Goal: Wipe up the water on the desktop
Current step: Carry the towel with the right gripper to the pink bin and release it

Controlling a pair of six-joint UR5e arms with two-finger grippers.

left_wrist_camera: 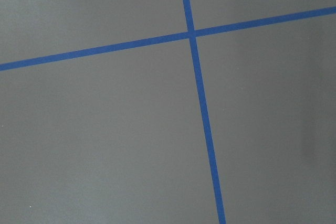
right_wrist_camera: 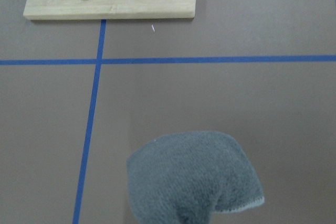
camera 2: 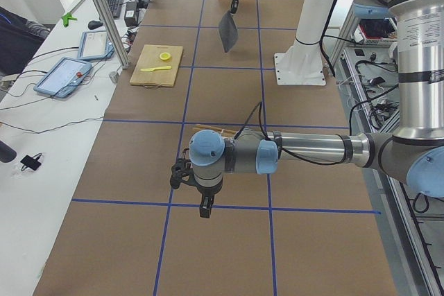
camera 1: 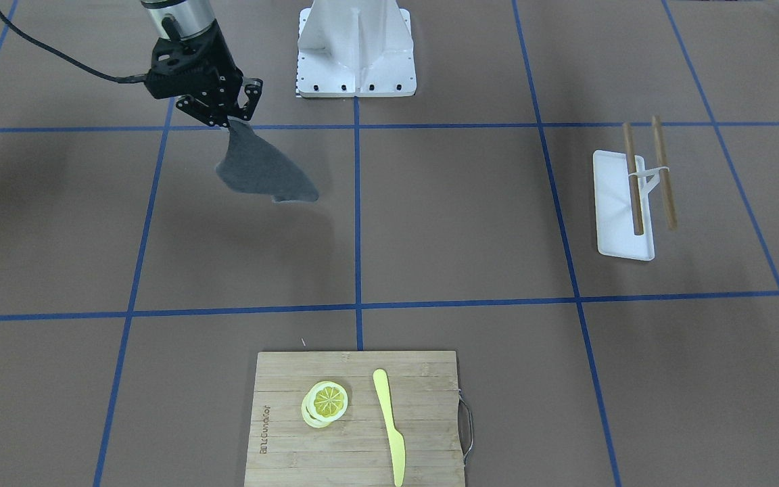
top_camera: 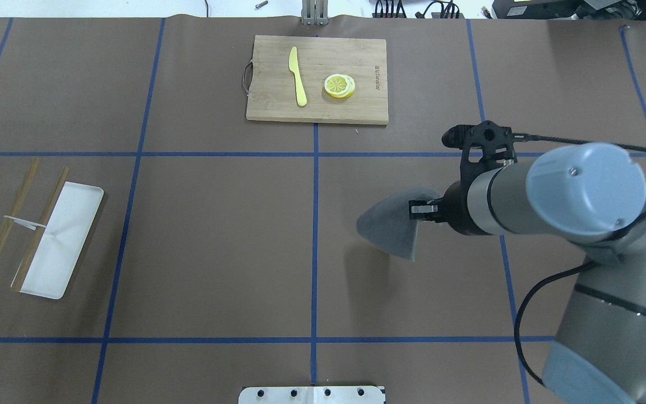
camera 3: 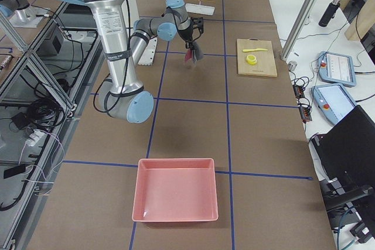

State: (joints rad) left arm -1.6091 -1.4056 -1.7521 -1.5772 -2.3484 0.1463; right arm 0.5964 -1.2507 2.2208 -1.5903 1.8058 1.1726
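The brown desktop (top_camera: 216, 235) with blue tape lines spans every view. I can make out no water on it. My right gripper (top_camera: 425, 210) is shut on the top corner of a grey cloth (top_camera: 390, 225). The cloth hangs down from it above the desktop, right of the centre line. The same gripper (camera 1: 232, 116) and cloth (camera 1: 264, 172) show in the front-facing view, and the cloth (right_wrist_camera: 194, 177) fills the bottom of the right wrist view. My left gripper (camera 2: 202, 210) shows only in the exterior left view, well above the desktop; I cannot tell whether it is open or shut.
A bamboo cutting board (top_camera: 356, 109) with lemon slices (top_camera: 340, 85) and a yellow knife (top_camera: 298, 76) lies at the far middle. A white tray (top_camera: 70, 224) with chopsticks (top_camera: 6, 230) lies at the left. A pink bin (camera 3: 176, 197) stands on the robot's right.
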